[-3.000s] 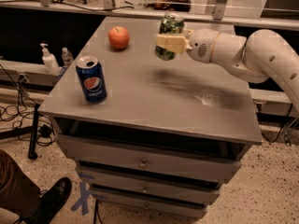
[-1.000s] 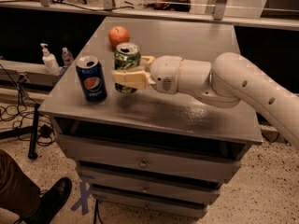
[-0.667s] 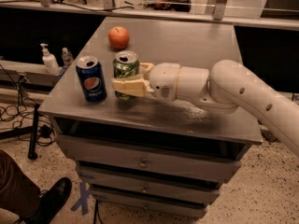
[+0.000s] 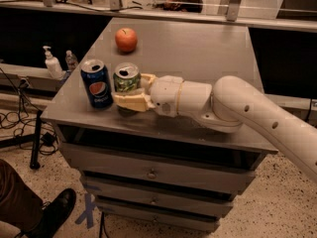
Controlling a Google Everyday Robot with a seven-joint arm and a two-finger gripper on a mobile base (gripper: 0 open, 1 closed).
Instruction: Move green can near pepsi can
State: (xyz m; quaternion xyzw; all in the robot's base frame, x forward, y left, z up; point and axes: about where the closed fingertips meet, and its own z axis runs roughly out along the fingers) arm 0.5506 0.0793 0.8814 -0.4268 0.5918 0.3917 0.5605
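1. The pepsi can stands upright near the front left corner of the grey surface, its opened silver top facing up and its round logo turned to the front
2. The green can stands upright just beside the pepsi can, on that can's right as seen from the camera; a thin gap shows between the two, so they do not touch
3. The claw is on the far side of the green can from the pepsi can, clamped on the green can: one cream finger crosses the can's lower front and the other hooks round behind it
4. The base of the green can shows below the front finger, but I cannot tell whether it rests fully on the surface
5. The white arm stretches away from the pepsi can towards the right edge of the view, low over the surface
6. A red apple sits behind the pepsi can, well apart from it, further back on the surface
7. A white pump bottle stands left of the pepsi can, off the surface on a lower ledge
8. Drawers lie below the pepsi can, under the surface
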